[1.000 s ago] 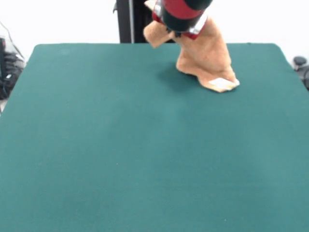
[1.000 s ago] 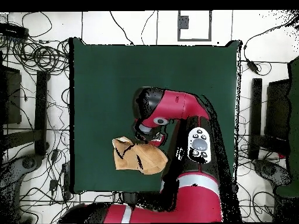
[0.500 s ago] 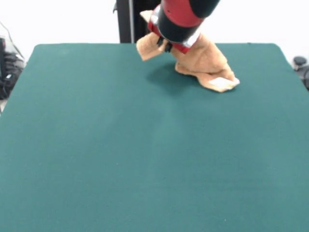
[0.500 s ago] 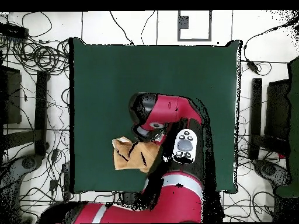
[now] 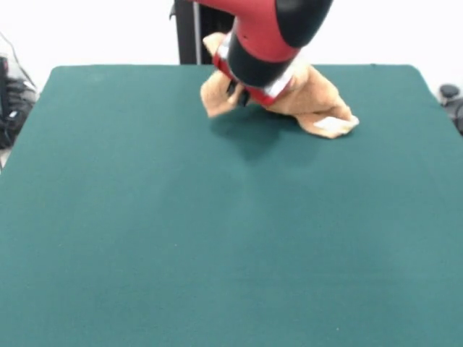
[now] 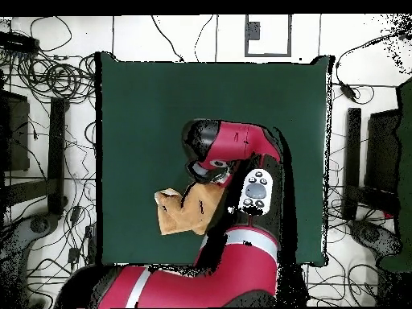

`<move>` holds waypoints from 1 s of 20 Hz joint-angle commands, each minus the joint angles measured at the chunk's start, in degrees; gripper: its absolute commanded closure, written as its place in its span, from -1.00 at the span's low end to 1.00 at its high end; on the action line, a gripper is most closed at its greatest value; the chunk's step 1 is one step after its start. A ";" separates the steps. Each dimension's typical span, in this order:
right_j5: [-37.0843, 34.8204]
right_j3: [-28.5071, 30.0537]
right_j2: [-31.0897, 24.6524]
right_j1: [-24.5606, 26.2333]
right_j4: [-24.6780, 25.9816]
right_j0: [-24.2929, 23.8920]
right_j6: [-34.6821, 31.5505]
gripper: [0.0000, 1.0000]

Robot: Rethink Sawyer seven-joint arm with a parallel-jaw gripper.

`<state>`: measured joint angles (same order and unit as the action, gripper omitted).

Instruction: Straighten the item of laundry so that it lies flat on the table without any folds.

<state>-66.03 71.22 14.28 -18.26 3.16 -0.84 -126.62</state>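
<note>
The orange-tan towel lies bunched near the far right of the green table. One end of it is lifted and stretched leftward. Its corner with the white tag rests on the table. My gripper, mostly hidden under the red and black arm, is shut on the towel's raised end a hand's width above the felt. A flap hangs beside it. In the overhead view the towel sits near the table's bottom edge, with the gripper at its upper right.
The black pedestal stands behind the table's far edge. Cables and equipment lie on the floor around the table. Open green felt stretches in front of and left of the towel.
My gripper has come down and moved left and toward the front camera with the towel's end, stretching the cloth out. The tag corner has stayed in place.
</note>
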 commanded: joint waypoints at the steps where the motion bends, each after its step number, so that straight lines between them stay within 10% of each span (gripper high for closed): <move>1: 23.30 -2.82 0.36 3.33 -0.24 5.36 -21.85 1.00; 6: 49.95 -14.87 22.72 14.37 7.96 14.18 -36.52 1.00; 12: 48.08 -20.67 15.14 11.42 2.62 7.35 -20.14 1.00; 20: 46.87 -20.33 19.10 11.24 2.98 9.60 -21.16 1.00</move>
<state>-16.94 54.11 30.94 -6.14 7.88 6.86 -138.86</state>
